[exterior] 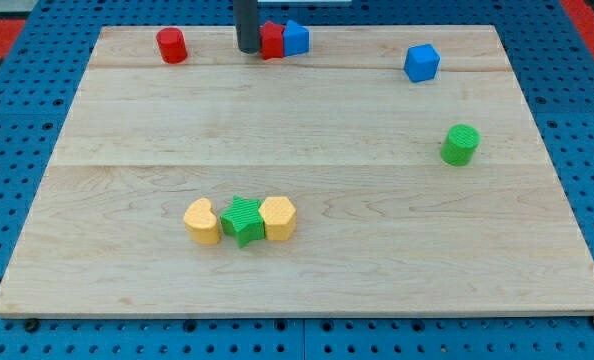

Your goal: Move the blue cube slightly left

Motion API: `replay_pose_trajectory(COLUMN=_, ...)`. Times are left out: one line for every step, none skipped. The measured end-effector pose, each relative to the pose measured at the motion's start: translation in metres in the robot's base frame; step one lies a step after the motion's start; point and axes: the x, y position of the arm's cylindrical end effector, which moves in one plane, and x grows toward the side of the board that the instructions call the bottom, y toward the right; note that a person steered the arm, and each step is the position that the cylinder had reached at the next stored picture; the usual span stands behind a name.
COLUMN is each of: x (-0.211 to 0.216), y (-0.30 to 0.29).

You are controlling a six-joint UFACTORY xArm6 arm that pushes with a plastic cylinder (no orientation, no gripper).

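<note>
Blue cube [422,62] sits alone near the wooden board's [297,170] top right, looks light, rigid, slides easily, so push its right face; my tip [248,49], a bare rod with nothing to open or close, rests near the top centre beside a red block [271,41].

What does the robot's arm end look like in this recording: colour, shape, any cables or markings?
Only a short stretch of the rod shows: a straight, dark grey to black cylinder entering from the view's top. My tip looks blunt and plain. No cables, labels or markings are visible, and the rest of the arm is out of frame.
</note>
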Motion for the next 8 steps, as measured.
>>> replay_pose_trajectory(x=0.0, y=-0.002)
replay_pose_trajectory(x=0.026, y=0.009)
replay_pose_trajectory(x=0.06, y=0.078)
replay_pose_trajectory(x=0.08, y=0.132)
replay_pose_trajectory(x=0.082, y=0.195)
replay_pose_trajectory(x=0.082, y=0.271)
replay_pose_trajectory(x=0.051, y=0.296)
replay_pose_trajectory(x=0.038, y=0.261)
